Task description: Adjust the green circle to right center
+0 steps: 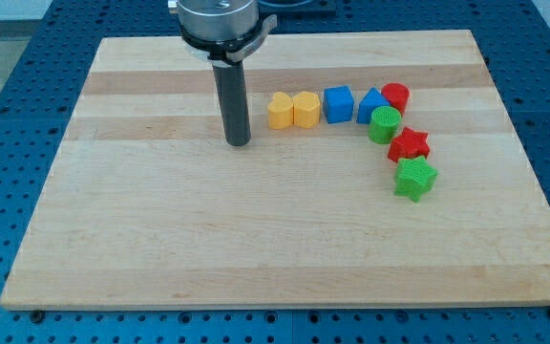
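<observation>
My tip (pixel 238 143) rests on the wooden surface (pixel 208 239) in its upper half, left of the middle and nearer the top edge than the bottom edge. There is no hand on this arm, only the straight dark rod, so nothing is held and there is no opening to report.

All 8 blocks sit from about the surface's middle to its right side, in the upper half or about at mid-height. A row runs from my tip's right toward the right edge: a yellow block (pixel 280 111) of rounded shape, touching a yellow hexagon-like block (pixel 306 110), then a blue cube (pixel 338 104) just beside it, then a blue triangle-like block (pixel 371 104), then a red cylinder (pixel 395 96) partly behind it.

The green circle (pixel 386 125) lies just below the blue triangle-like block and the red cylinder, touching or almost touching both. It is right of the surface's middle, above the mid-height line, and well apart from the right edge. Just below it, toward the bottom-right corner, is a red star (pixel 410 145), touching it, and below that a green star (pixel 414 179).

My tip is near the rounded yellow block, with a small gap between them, and well apart from the green circle, which has 4 blocks between it and the tip along the row.
</observation>
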Robot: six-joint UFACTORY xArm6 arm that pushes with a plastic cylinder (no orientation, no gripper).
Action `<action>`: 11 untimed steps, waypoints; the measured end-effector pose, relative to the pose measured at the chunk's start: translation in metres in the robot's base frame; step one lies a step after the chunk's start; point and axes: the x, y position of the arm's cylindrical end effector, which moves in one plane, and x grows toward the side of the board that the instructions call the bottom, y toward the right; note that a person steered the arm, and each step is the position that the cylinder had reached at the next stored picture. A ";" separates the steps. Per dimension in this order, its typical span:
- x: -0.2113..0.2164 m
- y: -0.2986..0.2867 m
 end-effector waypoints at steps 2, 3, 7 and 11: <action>0.000 0.044; 0.000 0.092; -0.017 0.244; -0.025 0.307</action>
